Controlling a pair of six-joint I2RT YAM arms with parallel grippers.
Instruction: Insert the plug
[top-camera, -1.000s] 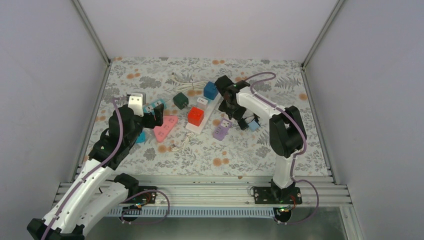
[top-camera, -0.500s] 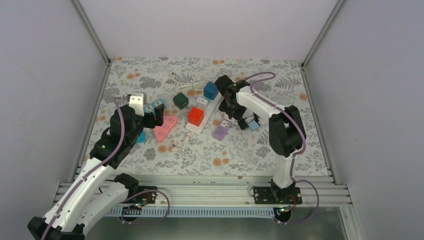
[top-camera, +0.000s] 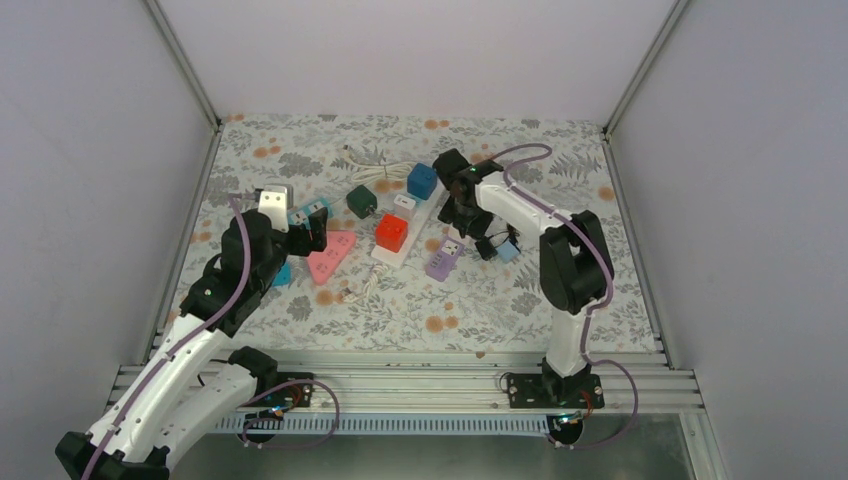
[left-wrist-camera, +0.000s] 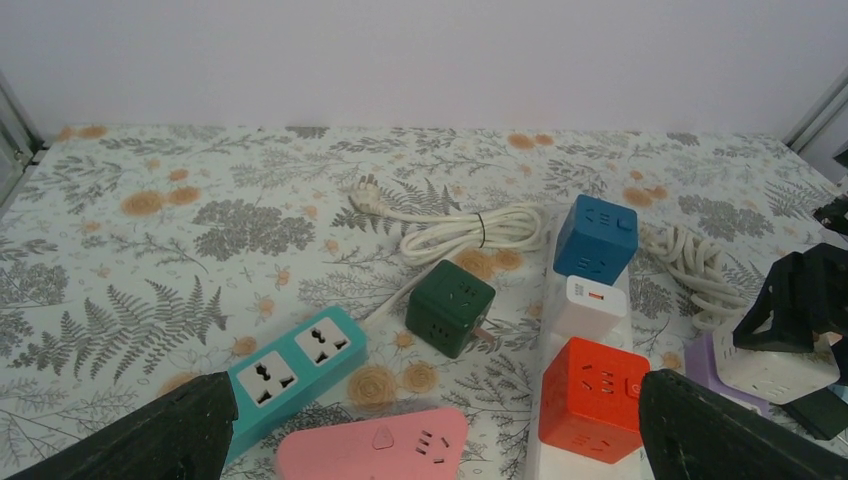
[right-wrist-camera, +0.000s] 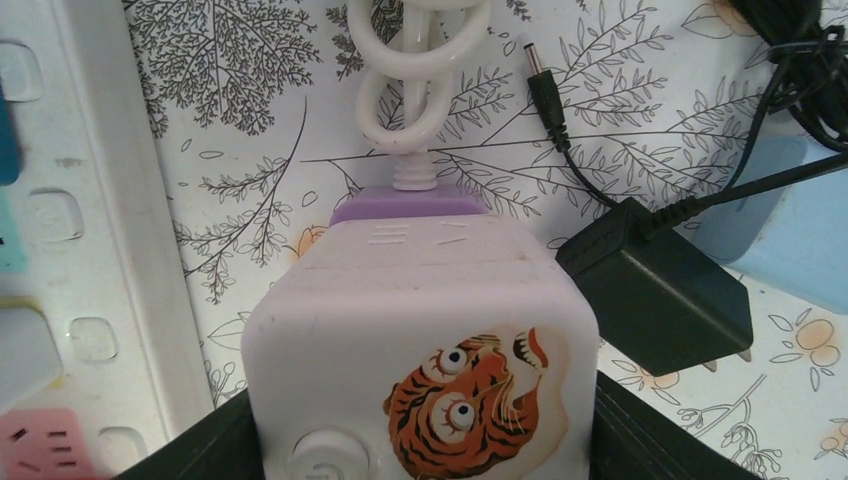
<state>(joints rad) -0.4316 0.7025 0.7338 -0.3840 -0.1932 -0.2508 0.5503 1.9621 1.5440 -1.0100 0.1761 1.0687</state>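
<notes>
grip noted: right gripper (right-wrist-camera: 420, 440) clamped on white tiger-sticker cube plug (right-wrist-camera: 420, 300); to be squared over lilac power strip (right-wrist-camera: 405, 207) before pressing.

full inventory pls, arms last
white power strip: 1, white, centre
red cube socket: 1, red, on white strip
blue cube socket: 1, blue, strip's far end
green cube socket: 1, green, left of strip
pink strip: 1, pink, near left
teal strip: 1, teal, beside pink
purple strip: 1, purple, right of white
black adapter: 1, black, beside purple
white cable: 1, white, far side
tiger-print cube: 1, white, in right gripper
left gripper: 1, black, open
right gripper: 1, black, shut on tiger-print cube
</notes>
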